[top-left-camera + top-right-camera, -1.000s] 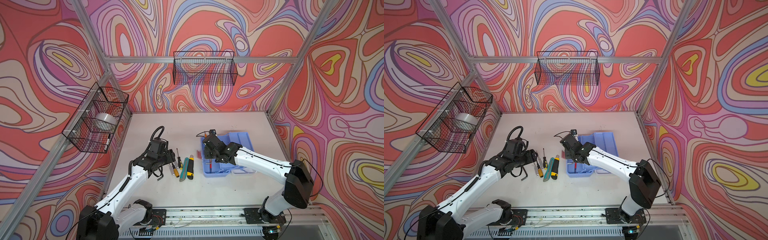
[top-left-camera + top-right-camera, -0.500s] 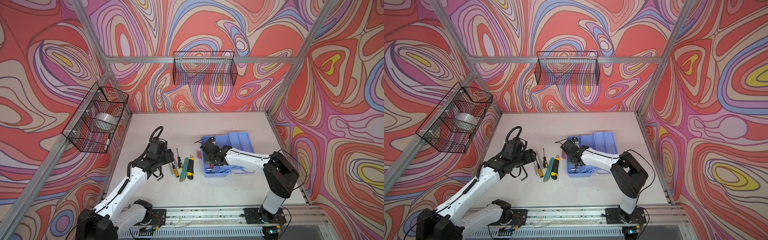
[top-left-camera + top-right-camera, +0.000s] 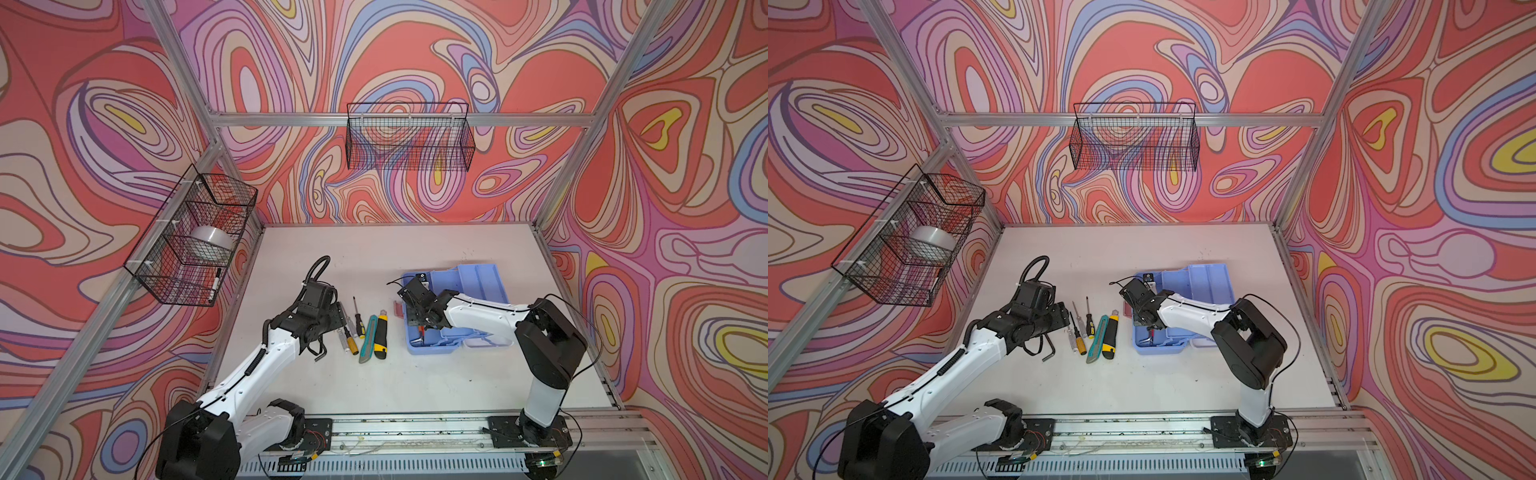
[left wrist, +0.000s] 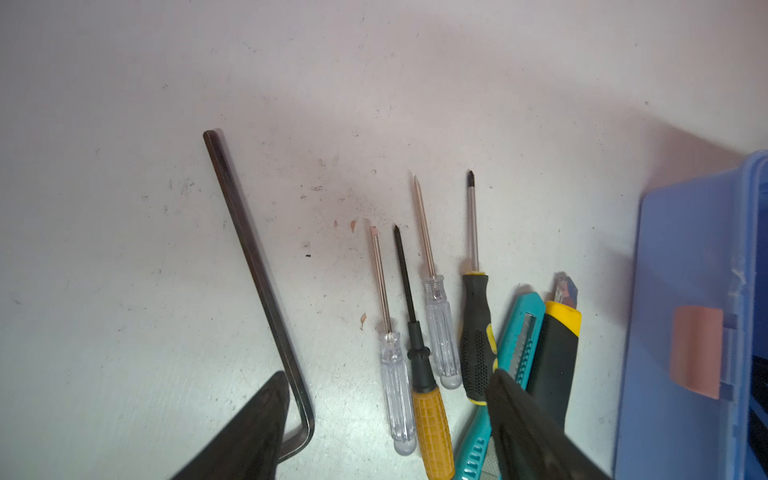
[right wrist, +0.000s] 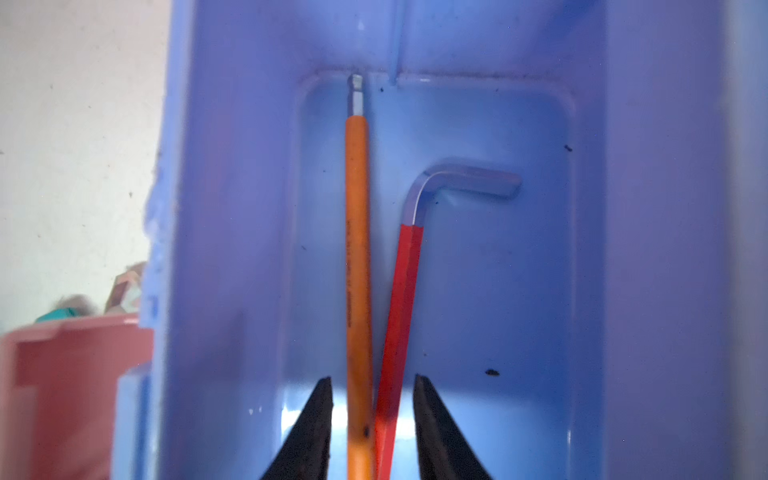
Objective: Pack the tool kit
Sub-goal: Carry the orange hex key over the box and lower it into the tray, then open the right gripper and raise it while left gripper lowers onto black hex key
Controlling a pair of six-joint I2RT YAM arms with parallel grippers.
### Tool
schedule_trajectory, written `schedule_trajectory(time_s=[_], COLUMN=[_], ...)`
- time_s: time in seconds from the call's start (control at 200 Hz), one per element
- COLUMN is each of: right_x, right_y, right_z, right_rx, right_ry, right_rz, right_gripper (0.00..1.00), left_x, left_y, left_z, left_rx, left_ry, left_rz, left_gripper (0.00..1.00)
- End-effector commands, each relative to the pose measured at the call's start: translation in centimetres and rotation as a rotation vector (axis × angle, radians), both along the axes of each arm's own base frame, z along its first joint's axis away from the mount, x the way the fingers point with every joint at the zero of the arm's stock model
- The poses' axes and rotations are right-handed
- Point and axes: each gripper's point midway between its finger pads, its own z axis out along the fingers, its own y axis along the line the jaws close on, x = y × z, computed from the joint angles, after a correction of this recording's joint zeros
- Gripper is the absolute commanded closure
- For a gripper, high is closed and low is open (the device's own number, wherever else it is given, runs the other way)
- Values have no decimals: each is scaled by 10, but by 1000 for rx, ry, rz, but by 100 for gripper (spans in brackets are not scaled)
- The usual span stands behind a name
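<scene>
The tool kit's light blue box (image 3: 478,282) (image 3: 1204,282) lies open at the table's right of middle. My right gripper (image 5: 372,377) (image 3: 419,328) reaches down into it. Its jaws stand apart on either side of an orange hex key (image 5: 357,249) and a red hex key (image 5: 405,282) lying on the box floor, with gaps showing. My left gripper (image 4: 388,374) (image 3: 332,328) hangs open low over several small screwdrivers (image 4: 432,436). A black hex key (image 4: 249,249) lies beside one finger. A teal utility knife (image 4: 519,332) and a yellow-black one (image 4: 555,365) lie beside the other.
A pink latch (image 4: 696,349) sits on the box's left wall. A black wire basket (image 3: 191,241) on the left wall holds a tape roll and a marker. Another wire basket (image 3: 409,137) hangs on the back wall. An aluminium rail (image 3: 415,428) runs along the table's front edge.
My right gripper's jaws have parted inside the box, leaving the hex keys on its floor, and that arm's elbow has shifted. My left gripper has barely moved.
</scene>
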Motion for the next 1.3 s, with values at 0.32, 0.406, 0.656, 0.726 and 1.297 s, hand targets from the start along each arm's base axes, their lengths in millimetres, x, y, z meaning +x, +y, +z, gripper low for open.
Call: schedule_trajectory(time_s=[0.32,0.406,0.656,0.726,1.297], right_x=[-3,-7,-14,-15,-13], right_y=[13,12,10,9,10], right_z=[114,134,149,149,143], right_rx=[227,272,312,317,313], right_ry=[-149,-184,-204,-210,-206], right_rz=[62,73,83,80,78], right_gripper=[66,69,69,70,69], left_x=[-19,-21,-24,-24,-17], left_y=[38,44,52,53,46], left_z=[-22,-31,-56,-59,-88], left_rx=[153,147,86,82,44], left_ry=[85,112,160,166,208], left_rz=[146,178,254,261,258], left_gripper=[27,31,51,54,71])
